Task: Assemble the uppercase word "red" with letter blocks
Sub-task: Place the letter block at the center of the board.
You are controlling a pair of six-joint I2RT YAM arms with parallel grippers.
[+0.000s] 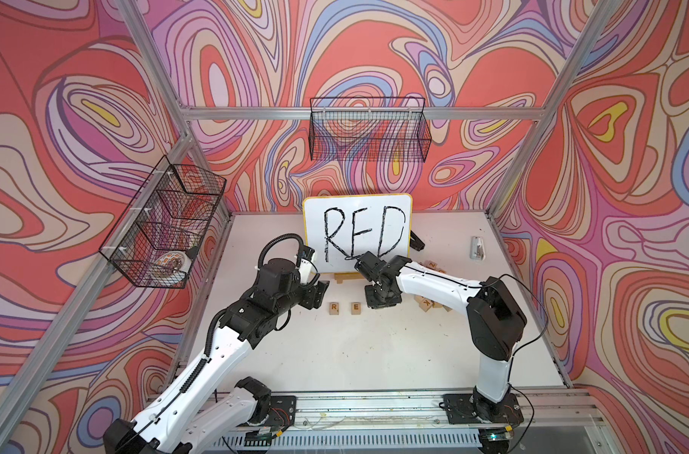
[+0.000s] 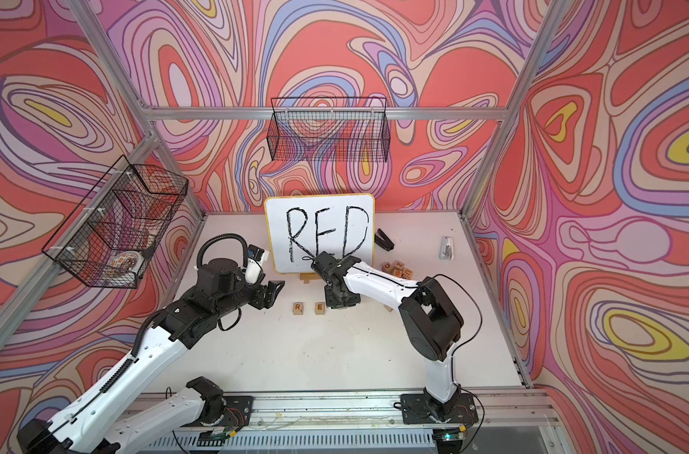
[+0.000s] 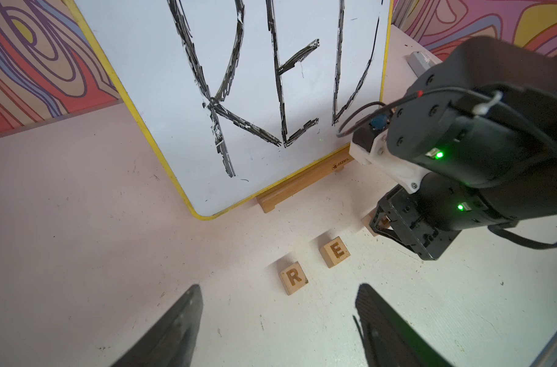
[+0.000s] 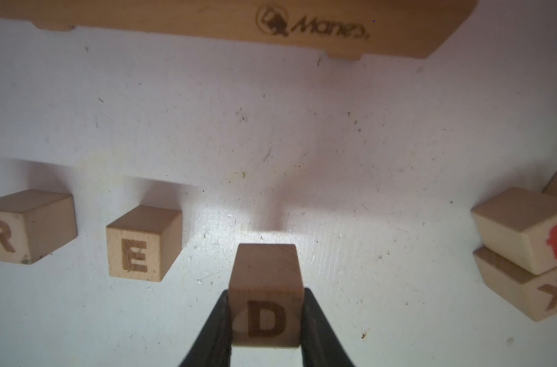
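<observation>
In both top views, dips right gripper steeply beside E block and R block; holds left gripper level, near them. Left wrist: matte black fingers spread, empty. Right wrist: clamps smooth light-wood D block next after E, perhaps touching scuffed white table.

Light-wood R block, E block beside it (small gap), D block clamped near E

On the counter, the R block and the E block lie side by side, slightly apart, before the yellow-rimmed whiteboard. Just beside E, the right gripper covers most of a third block. The left gripper is spread wide, with nothing in it.
</observation>
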